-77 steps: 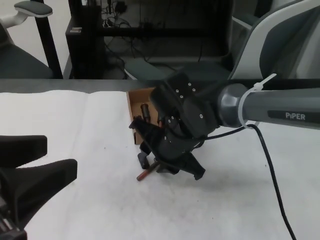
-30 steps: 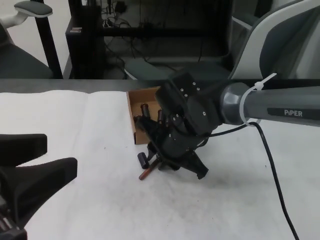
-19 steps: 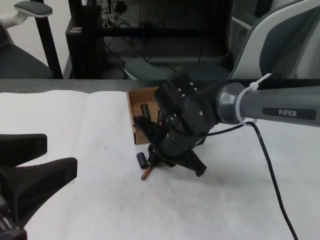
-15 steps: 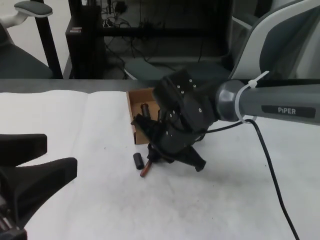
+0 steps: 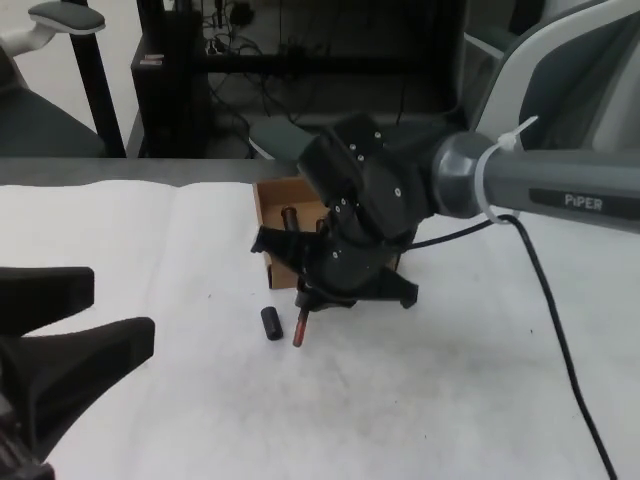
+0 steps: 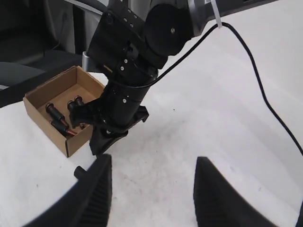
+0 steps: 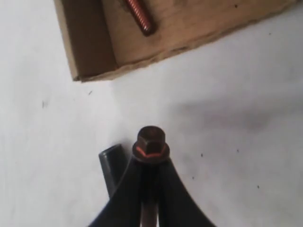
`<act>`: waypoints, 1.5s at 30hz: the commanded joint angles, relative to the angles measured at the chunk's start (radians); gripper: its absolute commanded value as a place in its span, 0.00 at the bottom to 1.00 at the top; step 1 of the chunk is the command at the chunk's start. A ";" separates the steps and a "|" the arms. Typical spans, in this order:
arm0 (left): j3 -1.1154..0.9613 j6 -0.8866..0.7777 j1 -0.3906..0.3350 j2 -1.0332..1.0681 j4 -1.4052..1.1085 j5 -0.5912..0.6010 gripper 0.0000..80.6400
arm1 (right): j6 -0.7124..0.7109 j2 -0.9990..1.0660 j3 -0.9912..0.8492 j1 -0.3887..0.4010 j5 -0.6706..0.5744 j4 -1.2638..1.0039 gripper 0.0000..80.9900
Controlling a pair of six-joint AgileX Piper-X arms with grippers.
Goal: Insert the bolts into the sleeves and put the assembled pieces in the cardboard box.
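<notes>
My right gripper hangs just in front of the cardboard box, shut on a copper bolt that points down at the white cloth. In the right wrist view the bolt's hex head sits between the fingers of the gripper. A black sleeve lies loose on the cloth beside the bolt's tip, apart from it; it also shows as the sleeve. The box holds several assembled pieces. My left gripper is open at the near left, far from these, its own view showing it as the gripper.
A white cloth covers the bench, with free room in front of and to the right of the box. A black cable trails from the right arm across the cloth. Chairs and a dark rack stand behind the bench.
The right gripper has lifted and turned the bolt from lying flat to nearly upright. The sleeve has rolled a little to the left, away from the bolt. The left arm has stayed still.
</notes>
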 commanded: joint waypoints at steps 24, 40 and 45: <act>0.003 0.009 -0.004 0.299 -0.005 0.000 0.65 | -0.326 -0.530 0.288 0.079 0.088 0.004 0.01; -0.024 -0.193 -0.004 0.709 -0.300 -0.030 0.56 | -0.394 -1.058 0.789 0.074 0.052 -0.283 0.01; -0.133 -0.225 -0.004 0.911 -0.300 -0.069 0.56 | -0.394 -1.082 0.805 0.075 0.004 -0.283 0.01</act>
